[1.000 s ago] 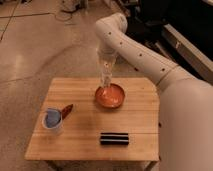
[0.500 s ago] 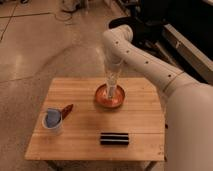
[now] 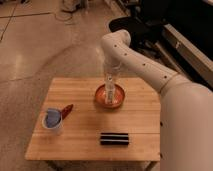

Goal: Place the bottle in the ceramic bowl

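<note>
While our white arm (image 3: 145, 67) is reaching in from the right and bending down over the far side of the wooden desk (image 3: 85, 127), we are holding our pincer (image 3: 109, 80) directly above the ceramic bowl (image 3: 110, 95). We have released the bottle (image 3: 109, 91) from it: the pincer is open. The bottle is upright, and its lower end is sitting down inside the bowl's rim, over the middle of the orange-red dish. We cannot tell whether its base is touching the bottom of the bowl.

The bowl is resting on the desk toward the far edge, a little right of centre. Well apart from it, near the left edge, a white cup with a blue inside (image 3: 52, 120) is standing upright. Just beside the cup, on its far right side, a small red object (image 3: 66, 110) is lying tilted on the wood, close enough that it seems to be touching the cup's rim, though we cannot be sure. Toward the near edge, roughly below the bowl, a flat black rectangular object (image 3: 114, 138) is lying lengthwise across the desk's boards.

Our bulky white body (image 3: 187, 125) is filling the right side of the view, next to the desk's right edge.
</note>
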Robot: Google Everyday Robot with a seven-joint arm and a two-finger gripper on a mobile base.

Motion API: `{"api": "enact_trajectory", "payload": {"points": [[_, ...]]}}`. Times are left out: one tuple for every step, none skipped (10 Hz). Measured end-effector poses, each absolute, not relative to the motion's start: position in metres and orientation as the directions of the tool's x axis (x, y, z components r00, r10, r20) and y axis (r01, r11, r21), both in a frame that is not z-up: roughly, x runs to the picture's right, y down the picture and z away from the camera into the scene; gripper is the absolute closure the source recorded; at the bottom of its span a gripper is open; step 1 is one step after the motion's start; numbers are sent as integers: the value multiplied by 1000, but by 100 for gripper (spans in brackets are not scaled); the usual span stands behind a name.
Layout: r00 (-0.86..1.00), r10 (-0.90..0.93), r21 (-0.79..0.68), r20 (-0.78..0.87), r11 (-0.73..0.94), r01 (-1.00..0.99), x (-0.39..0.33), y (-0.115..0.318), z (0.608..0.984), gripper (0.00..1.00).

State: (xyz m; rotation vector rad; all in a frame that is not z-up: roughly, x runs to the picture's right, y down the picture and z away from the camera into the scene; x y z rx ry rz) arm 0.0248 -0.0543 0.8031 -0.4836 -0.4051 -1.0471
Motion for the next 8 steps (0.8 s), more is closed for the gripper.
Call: {"api": "enact_trajectory", "payload": {"points": [[441,-721,-184,535,410,893,24,-55,804,20],[437,-723,-184,535,405,896,23,-56,805,20],[434,-726,-185,533,401,897,23,-57,805,20],[433,-729,-187,530,398,898,23,-59,804,20],[432,-733,-187,526,396,899,24,-62,802,20],[430,-733,-183,527,396,900,23,-66,798,20],[430,-732,-181,529,398,899,22,-67,796,20],[430,-732,-181,529,398,899,22,-67,796,20]]}}
